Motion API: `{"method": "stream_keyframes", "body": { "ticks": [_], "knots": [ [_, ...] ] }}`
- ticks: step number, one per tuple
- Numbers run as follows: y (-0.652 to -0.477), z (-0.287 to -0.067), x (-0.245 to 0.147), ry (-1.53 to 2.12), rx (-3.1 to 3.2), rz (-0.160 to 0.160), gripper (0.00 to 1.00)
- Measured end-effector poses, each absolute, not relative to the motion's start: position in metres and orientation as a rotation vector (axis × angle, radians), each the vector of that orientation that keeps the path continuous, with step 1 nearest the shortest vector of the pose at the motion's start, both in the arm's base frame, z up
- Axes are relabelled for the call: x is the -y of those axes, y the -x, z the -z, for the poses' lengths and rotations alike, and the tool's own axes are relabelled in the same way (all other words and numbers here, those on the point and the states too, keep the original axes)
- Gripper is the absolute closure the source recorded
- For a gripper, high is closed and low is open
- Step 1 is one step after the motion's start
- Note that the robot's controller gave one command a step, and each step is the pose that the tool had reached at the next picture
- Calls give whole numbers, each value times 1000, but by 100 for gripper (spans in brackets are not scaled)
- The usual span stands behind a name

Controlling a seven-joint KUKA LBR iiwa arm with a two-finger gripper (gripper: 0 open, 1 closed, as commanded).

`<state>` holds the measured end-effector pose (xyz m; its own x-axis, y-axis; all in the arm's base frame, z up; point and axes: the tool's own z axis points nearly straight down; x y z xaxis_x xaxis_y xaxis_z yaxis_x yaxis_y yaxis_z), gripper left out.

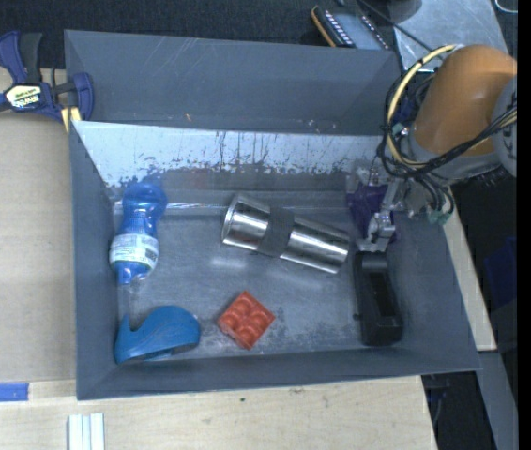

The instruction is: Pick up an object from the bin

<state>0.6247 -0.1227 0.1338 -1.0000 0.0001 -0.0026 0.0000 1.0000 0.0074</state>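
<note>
Gripper [379, 232] low at 3 o'clock in the grey bin [247, 92], over the far end of a long black block [377, 303].

Nearest, along the front wall, a blue curved plastic piece [158, 334] lies at 7 o'clock, a red studded block [246, 319] at 6 o'clock, and the black block at 4 o'clock beside the right wall. Farther in, a silver cylinder with a dark band [284, 234] lies on its side at the centre, and a blue bottle with a white label [136, 232] lies at 9 o'clock. The gripper is just beside the cylinder's right end, with a small purple thing [363, 206] behind it at 2 o'clock. Whether the gripper is open or closed, I cannot tell.
</note>
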Motion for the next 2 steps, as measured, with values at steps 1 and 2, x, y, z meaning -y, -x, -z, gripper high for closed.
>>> {"method": "stream_keyframes", "body": {
  "ticks": [1,2],
  "knots": [
    [-625,-138,123,5,-3135,-5,0],
    [-617,-74,72,-26,-3141,-6,0]
  ]
}}
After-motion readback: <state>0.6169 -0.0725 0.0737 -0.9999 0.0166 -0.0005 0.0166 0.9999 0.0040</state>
